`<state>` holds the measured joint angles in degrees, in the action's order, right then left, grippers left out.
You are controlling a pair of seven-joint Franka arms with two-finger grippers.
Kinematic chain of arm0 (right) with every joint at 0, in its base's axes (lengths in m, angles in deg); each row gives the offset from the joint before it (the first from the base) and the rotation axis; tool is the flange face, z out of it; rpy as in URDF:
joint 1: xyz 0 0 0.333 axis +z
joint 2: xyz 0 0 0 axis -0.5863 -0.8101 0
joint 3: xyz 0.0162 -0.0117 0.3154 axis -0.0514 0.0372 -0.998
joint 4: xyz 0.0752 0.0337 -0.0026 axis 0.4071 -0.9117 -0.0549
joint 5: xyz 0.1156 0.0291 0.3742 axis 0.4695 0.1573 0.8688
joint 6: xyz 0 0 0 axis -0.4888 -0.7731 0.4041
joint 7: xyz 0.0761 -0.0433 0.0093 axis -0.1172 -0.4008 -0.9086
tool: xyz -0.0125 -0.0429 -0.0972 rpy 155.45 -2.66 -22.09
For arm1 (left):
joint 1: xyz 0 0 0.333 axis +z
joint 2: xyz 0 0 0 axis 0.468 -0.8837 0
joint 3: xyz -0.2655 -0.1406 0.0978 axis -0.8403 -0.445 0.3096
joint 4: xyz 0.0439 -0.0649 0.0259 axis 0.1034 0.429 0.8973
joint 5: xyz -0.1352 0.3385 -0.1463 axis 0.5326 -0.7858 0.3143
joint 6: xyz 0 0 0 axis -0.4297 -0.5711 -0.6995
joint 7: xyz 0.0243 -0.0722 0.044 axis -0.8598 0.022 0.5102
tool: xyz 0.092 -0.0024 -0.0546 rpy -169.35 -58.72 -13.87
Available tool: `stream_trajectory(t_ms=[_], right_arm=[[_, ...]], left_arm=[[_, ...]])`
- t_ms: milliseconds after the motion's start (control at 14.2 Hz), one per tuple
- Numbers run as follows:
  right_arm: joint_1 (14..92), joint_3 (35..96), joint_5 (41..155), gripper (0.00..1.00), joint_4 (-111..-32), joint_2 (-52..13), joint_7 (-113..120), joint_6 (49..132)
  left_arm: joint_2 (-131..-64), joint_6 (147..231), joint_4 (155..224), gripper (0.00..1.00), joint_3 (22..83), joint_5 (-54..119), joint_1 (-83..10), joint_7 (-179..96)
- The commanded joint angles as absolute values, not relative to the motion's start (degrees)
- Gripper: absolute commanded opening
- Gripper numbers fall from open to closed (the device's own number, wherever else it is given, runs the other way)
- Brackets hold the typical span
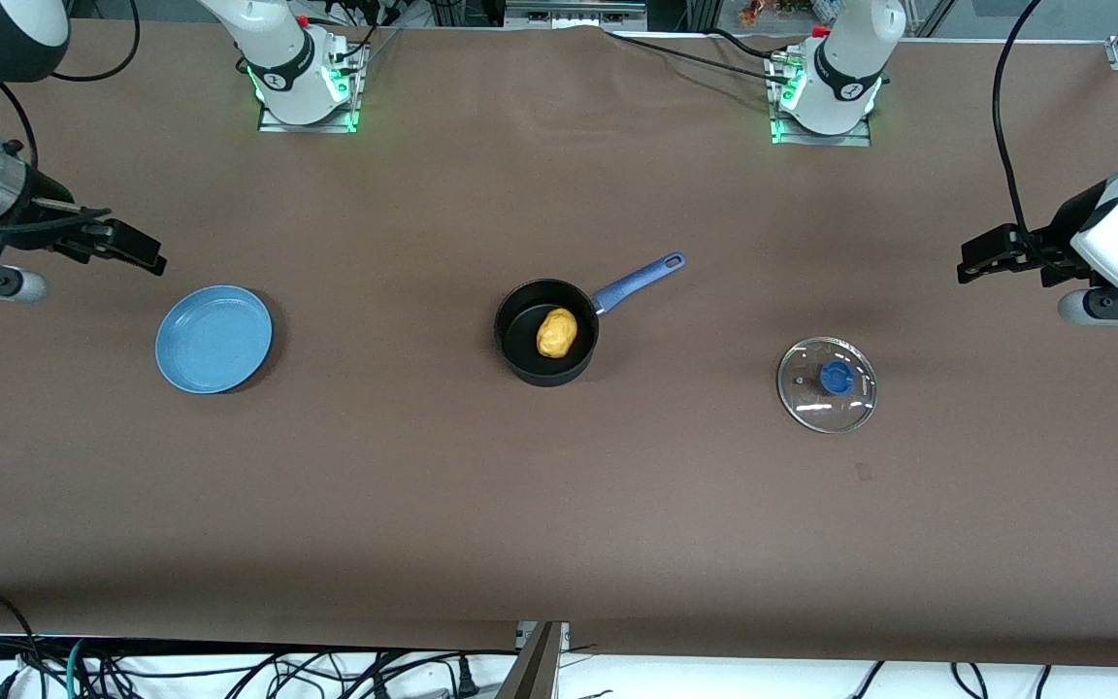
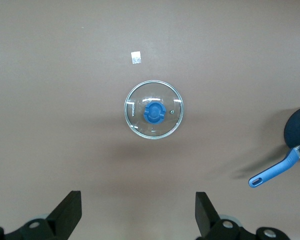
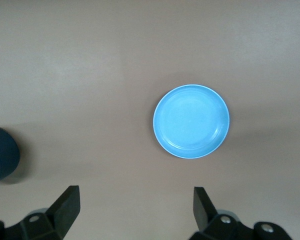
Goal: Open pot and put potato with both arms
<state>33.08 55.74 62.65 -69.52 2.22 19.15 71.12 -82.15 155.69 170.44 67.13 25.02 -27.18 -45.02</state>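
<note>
The pot sits uncovered near the middle of the brown table, its long blue handle angled away from the front camera and toward the left arm's end. Inside it lies the potato — yellow, lumpy, resting on the black bottom and well within the rim.

The lid lies flat on the table, well apart from the pot, toward the left arm's end and a little nearer to the front camera than the pot. Its blue knob points up (the left wrist view shows the clear glass ringed by a metal rim, with a small pale square mark on the cloth near it).

A light-blue plate rests toward the right arm's end, also well apart from the pot; nothing lies on it.

The left gripper hangs in the air at the left arm's end of the table, over bare cloth close to the lid. Its fingers stand spread wide — nothing between them. The right gripper hangs at the right arm's end, over cloth just beside the plate, and its fingers are likewise parted and hold nothing.
</note>
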Motion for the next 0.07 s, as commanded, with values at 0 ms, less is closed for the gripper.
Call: stream_trajectory(t_ms=[0], right_arm=[[32.7, 55.5, 62.4, 1.0, -70.8, 3.6, 18.3, 71.3]], left_arm=[[-82.2, 154.9, 169.7, 1.0, 67.1, 25.4, -27.2, -44.7]])
